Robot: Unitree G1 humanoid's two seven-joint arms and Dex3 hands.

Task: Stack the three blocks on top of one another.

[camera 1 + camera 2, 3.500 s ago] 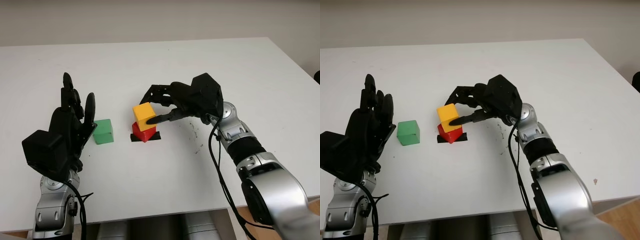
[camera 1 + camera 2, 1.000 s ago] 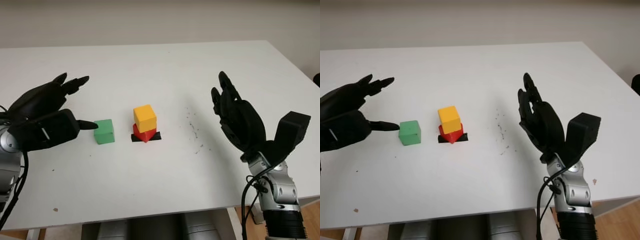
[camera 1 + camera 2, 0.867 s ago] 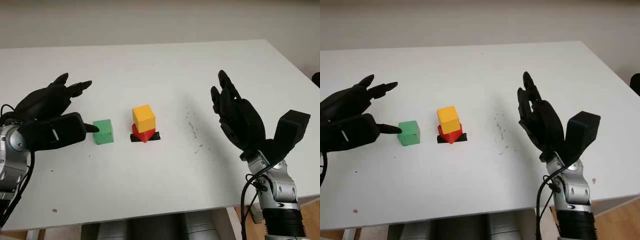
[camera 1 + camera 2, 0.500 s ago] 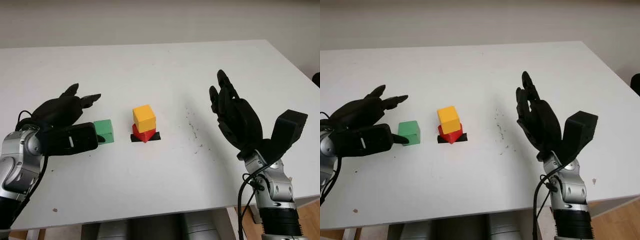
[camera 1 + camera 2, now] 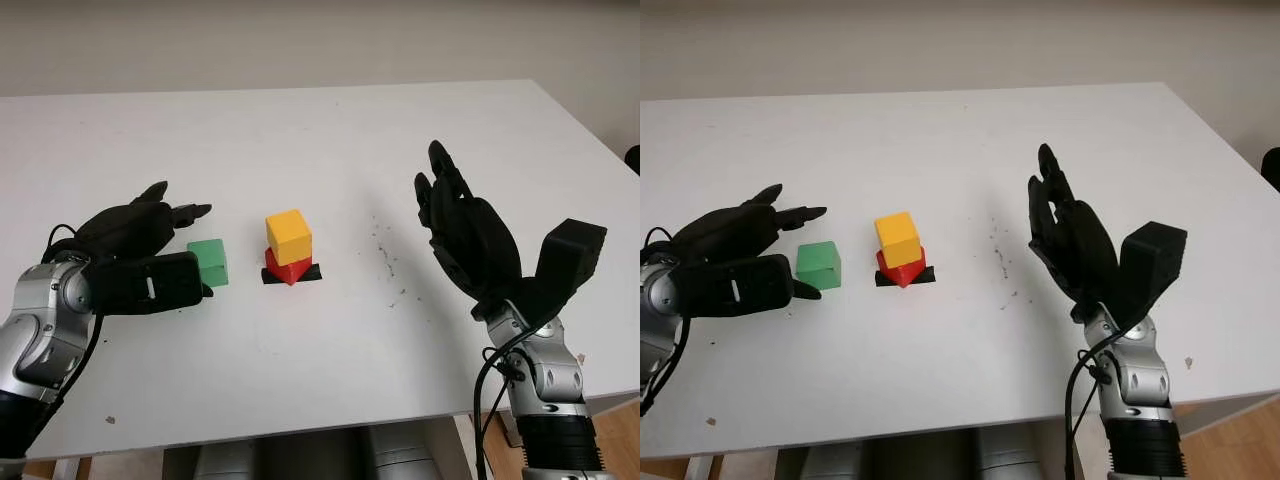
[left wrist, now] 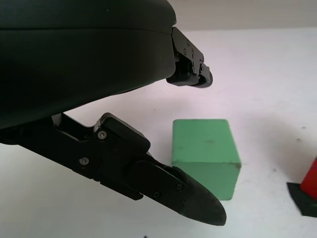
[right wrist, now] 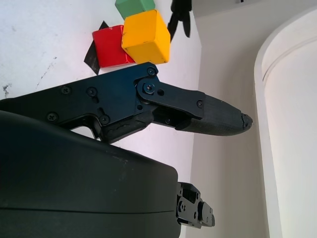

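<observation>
Left wrist view has the left hand (image 6: pixel 198 148) open around the green block (image 6: pixel 204 153), which looks light, rigid, smooth-sided, so pinch opposite flat faces; right hand (image 5: pixel 470 240) open, well clear.

The desk (image 5: pixel 330 140) has a smooth, matt white top, speckled with dark marks. The green block (image 5: pixel 208 262), yellow block (image 5: pixel 288 236) and red block (image 5: pixel 290 269) look matt and smooth-painted. Both hands' fingers (image 6: pixel 163 183) are matt black plastic; the forearms are brushed silver metal.
</observation>
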